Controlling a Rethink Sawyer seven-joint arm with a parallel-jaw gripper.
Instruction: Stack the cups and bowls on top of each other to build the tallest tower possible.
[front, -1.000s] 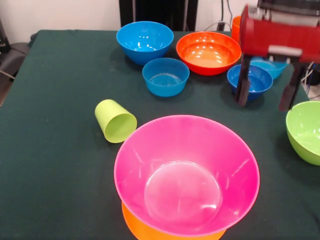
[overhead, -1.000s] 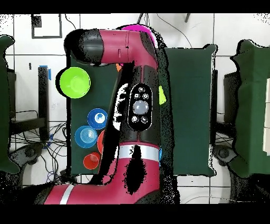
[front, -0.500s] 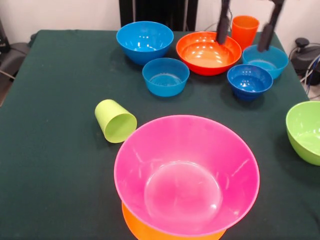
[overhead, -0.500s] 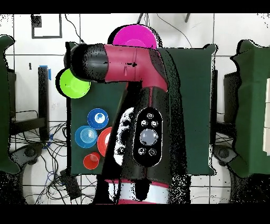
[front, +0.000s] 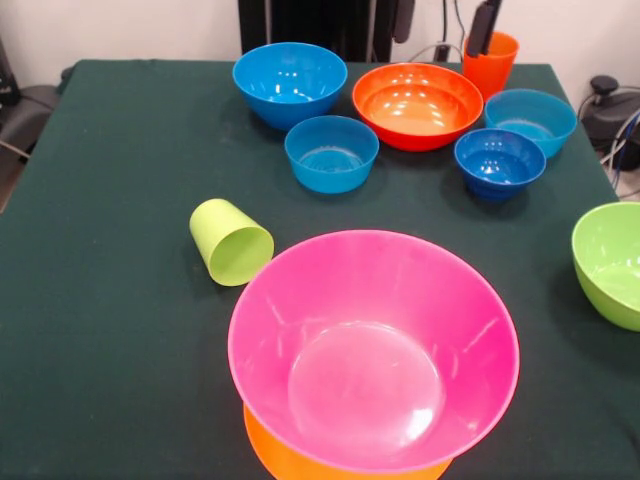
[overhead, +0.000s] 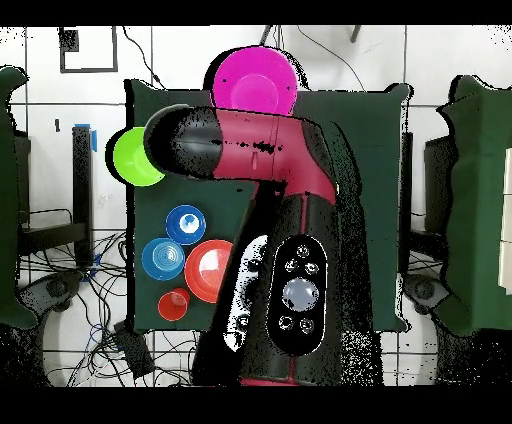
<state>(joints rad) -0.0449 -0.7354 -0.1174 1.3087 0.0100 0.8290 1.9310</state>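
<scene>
2 bowls stacked at lower centre, pink bowl (front: 373, 350) on orange base (front: 290, 462); gripper (front: 444, 22) at top edge, spread, empty; next, likely a pick of red-orange bowl (front: 417, 104), upper right.

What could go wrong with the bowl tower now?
The big pink bowl sits upright on the orange bowl at the table's near edge, so a bump might tip it off. The lime green cup lies on its side and could roll if touched. The claw hangs far from the orange cup but might knock it over if it came near.
</scene>
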